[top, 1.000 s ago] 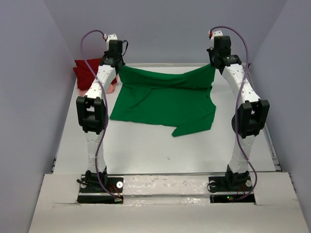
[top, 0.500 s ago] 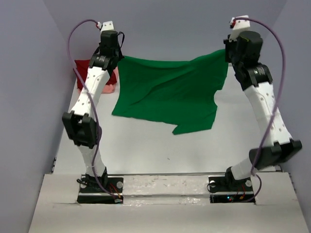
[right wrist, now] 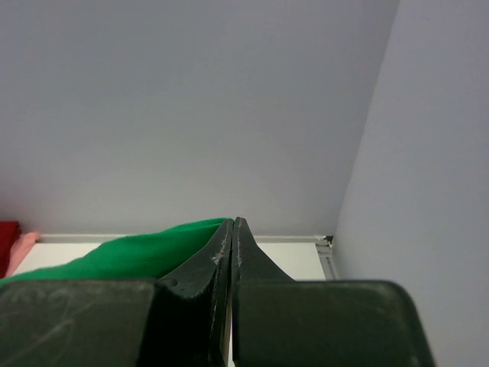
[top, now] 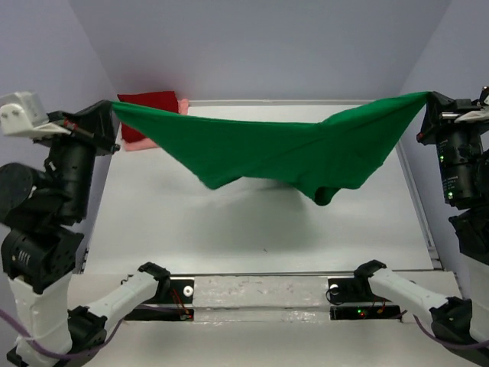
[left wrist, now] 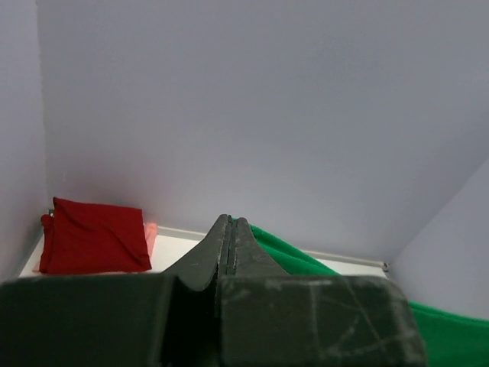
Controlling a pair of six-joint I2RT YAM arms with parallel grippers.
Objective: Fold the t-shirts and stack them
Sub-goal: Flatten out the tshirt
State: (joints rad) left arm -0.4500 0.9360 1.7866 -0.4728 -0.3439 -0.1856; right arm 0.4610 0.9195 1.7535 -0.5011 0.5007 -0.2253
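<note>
The bright green t-shirt (top: 275,153) hangs stretched in the air between my two grippers, sagging in the middle above the table. My left gripper (top: 113,107) is shut on its left corner; the cloth shows beside the closed jaws in the left wrist view (left wrist: 286,256). My right gripper (top: 428,96) is shut on its right corner; the cloth shows in the right wrist view (right wrist: 122,256). The dark red t-shirt (top: 153,103) lies folded at the table's far left corner, on top of the salmon pink t-shirt (top: 139,144). Both show in the left wrist view, red (left wrist: 95,237), pink (left wrist: 150,231).
The white table (top: 252,222) is enclosed by grey walls at the back and both sides. Both arms are raised high at the left and right edges of the top view. A metal rail (top: 260,290) carries the arm bases at the near edge.
Both arms have swung up and outward, lifting the green shirt fully off the table and pulling it taut between them.
</note>
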